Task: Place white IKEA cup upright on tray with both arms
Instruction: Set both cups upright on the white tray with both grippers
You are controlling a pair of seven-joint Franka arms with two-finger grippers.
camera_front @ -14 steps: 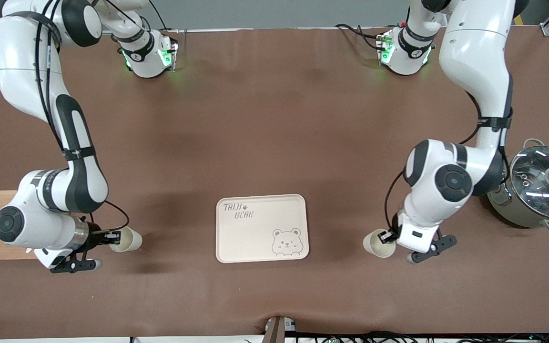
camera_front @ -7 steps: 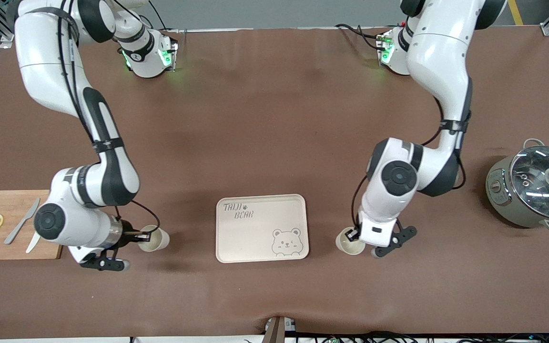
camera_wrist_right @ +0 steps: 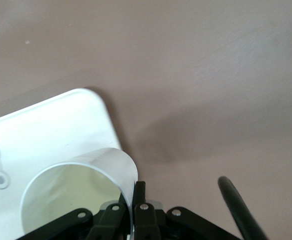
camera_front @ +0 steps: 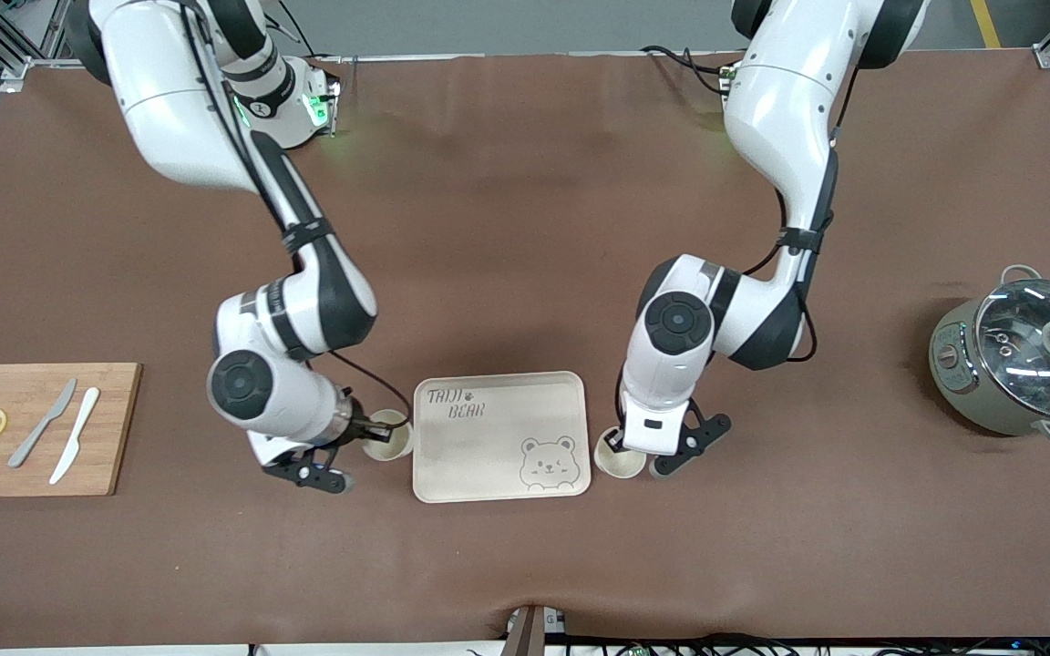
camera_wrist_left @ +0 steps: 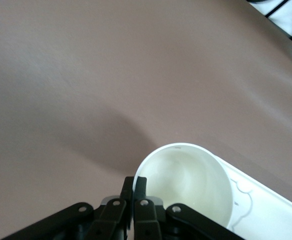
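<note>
Both cups closing on the tray, one from each end.

Over the last sec both arms swung inward from the table ends. Right gripper is clamped on the rim of a white cup, carried upright & now just beside the tray edge toward the right arm's end; its wrist view has the cup already partly over a tray corner. Left gripper is pinched on the wall of the other cup, upright too, at the edge beside the bear face; wrist view: cup next to the rim. Neither cup is down yet; judging by this, what's left is a short move in over the rim, lower, let go.
</note>
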